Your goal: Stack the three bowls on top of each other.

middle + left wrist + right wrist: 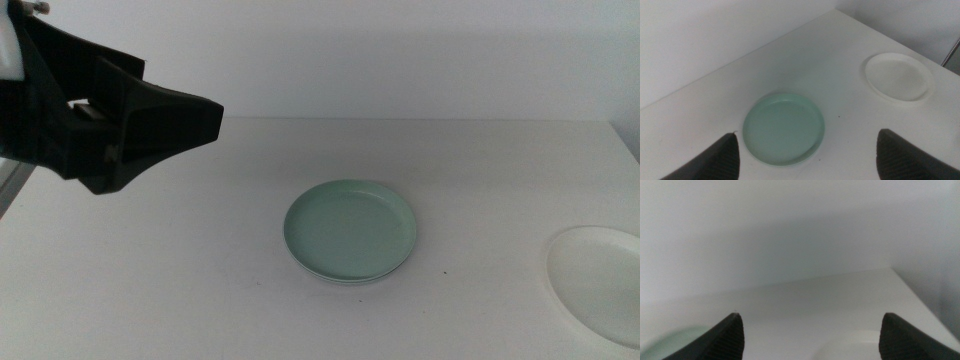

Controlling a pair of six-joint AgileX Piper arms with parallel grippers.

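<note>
The mint green bowl [350, 228] sits in the middle of the table. A thin second rim [345, 280] shows under its near edge, so it seems to rest on another bowl; a grey bowl is not clearly visible. The white bowl [600, 285] lies at the table's right, partly cut off by the picture's edge. My left gripper [205, 125] hangs raised over the table's left side, open and empty, apart from the green bowl [784, 127] and the white bowl [897, 76]. My right gripper [811, 315] is open and empty, outside the middle view, with the white bowl's rim [850, 347] just below it.
The white table [180, 280] ends at a pale wall [400, 50] behind. The table's right edge [628, 140] runs close to the white bowl. A metal rod [952, 52] stands past the table's corner in the left wrist view.
</note>
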